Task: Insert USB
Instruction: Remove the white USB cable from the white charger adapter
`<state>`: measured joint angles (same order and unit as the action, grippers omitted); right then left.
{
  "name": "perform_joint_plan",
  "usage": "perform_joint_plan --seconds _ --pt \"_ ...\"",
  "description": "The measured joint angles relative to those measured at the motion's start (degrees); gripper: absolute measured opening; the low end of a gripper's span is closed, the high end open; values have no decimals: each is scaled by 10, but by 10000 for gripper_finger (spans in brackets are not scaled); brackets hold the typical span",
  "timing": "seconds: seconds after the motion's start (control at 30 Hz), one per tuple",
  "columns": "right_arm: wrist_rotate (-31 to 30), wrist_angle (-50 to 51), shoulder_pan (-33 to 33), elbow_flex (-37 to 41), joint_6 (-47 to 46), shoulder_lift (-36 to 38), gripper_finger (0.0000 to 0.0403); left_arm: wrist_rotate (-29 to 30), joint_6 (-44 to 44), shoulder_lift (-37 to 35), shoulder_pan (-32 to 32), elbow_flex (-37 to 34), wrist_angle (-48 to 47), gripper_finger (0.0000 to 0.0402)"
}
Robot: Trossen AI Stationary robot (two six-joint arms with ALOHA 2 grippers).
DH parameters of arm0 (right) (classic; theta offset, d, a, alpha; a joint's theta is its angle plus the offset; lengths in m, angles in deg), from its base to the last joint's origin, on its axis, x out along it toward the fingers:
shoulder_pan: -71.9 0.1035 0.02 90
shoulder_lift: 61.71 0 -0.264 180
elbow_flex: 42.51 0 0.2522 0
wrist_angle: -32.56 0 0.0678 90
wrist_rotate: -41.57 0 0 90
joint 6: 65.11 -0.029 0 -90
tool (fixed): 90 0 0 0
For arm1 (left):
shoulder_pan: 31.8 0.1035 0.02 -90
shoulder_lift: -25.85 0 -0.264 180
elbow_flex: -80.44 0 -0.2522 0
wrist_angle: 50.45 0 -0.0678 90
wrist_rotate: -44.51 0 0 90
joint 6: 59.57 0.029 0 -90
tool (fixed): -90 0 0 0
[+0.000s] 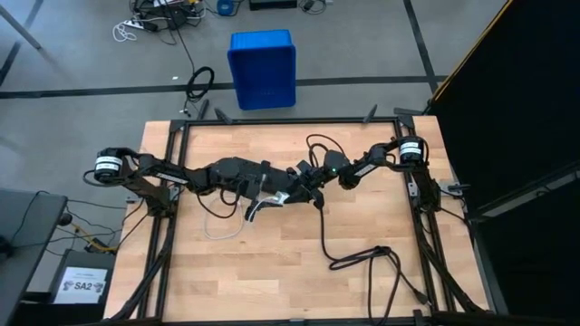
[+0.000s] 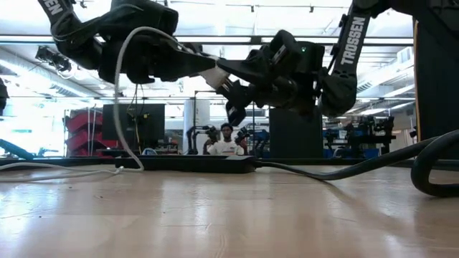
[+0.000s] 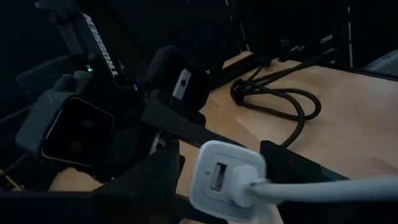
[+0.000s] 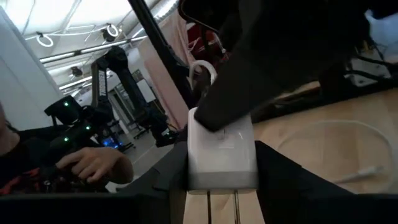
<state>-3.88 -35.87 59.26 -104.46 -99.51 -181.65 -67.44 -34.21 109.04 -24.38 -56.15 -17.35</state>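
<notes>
Both grippers meet above the middle of the table. The white cube-shaped charger block (image 4: 221,152) sits between the fingers of my right gripper (image 1: 304,186), its metal prongs (image 4: 221,208) pointing back at that wrist. Its port face (image 3: 224,180) looks toward my left gripper (image 1: 279,195), which is opening beside the thin white USB cable (image 3: 323,186). The cable's end meets the port face beside an empty port (image 3: 217,177). From the left gripper the cable (image 2: 122,93) arcs down, and its slack (image 1: 225,231) lies on the wood. My left gripper is opening beside the white cable close to its plug end (image 3: 261,185), level, coming from the table's left. The cable hangs slack below it to the table. My right gripper pinches the charger block by two opposite side walls (image 4: 252,155), level, from the table's right. The block is lifted clear of the table.
A long black power strip (image 2: 186,163) lies on the table under the grippers. A thick black cord (image 1: 362,263) runs from it and loops toward the near right corner. A blue bin (image 1: 263,68) stands on the floor beyond the far edge. A person (image 2: 227,143) sits in the room behind.
</notes>
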Motion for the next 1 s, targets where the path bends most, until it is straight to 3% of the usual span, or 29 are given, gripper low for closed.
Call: perform_joint_plan --seconds 0.3,0.7,1.0 --pt "-3 -4 3 11 3 0 118 -1 -3 -28 0 0 -51 198" --pt "2 6 3 11 6 0 118 -5 -1 -28 0 0 -61 99" --pt "-4 20 3 11 10 0 118 2 -2 -43 0 1 -108 96"
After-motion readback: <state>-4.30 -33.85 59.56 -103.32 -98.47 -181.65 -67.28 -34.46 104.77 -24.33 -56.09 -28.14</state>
